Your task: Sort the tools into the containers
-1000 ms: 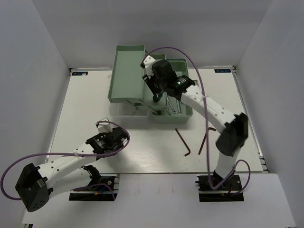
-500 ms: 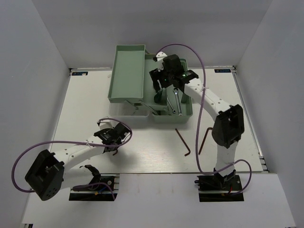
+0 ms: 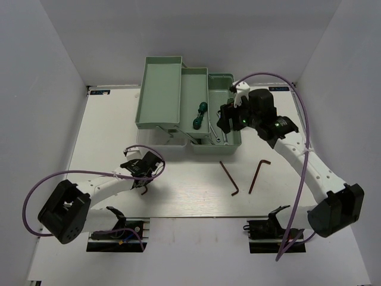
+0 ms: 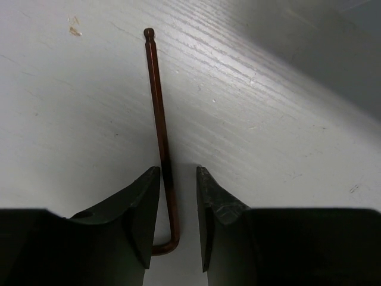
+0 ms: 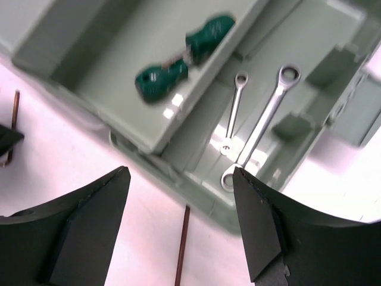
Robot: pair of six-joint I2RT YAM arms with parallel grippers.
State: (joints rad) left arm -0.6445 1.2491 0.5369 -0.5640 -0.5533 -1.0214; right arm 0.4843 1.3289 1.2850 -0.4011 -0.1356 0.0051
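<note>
**A:** Which step is in hand?

**B:** Picking up a hex key, I judge. The left end effector point(image 3: 144, 171) sits low on the tabletop point(image 3: 107, 119), in front of the toolbox point(image 3: 141, 95) near its left corner. Its fingers point(image 4: 140, 214) stand a narrow gap apart astride the hex key point(image 4: 159, 113) near the bend. They are not pinched on it.

**A:** So the next move?

**B:** Close squarely, lift, and clear the toolbox's front wall. A thin key lying flat could swivel or slip.

**A:** Room to work?

**B:** Bare tabletop surrounds it. A second hex key point(image 3: 229, 177) and a third hex key point(image 3: 259, 176) lie in front of the toolbox's right half, apart from each other.

**A:** And at the toolbox?

**B:** The right end effector point(image 5: 180, 173) hovers over the base bin point(image 3: 235, 142), fingers spread wide and empty. Two silver wrenches point(image 5: 262, 128) lie in that bin, and two green screwdrivers point(image 5: 178, 56) in the middle tray point(image 3: 193, 83). The tray walls leave tight margins there.
</note>
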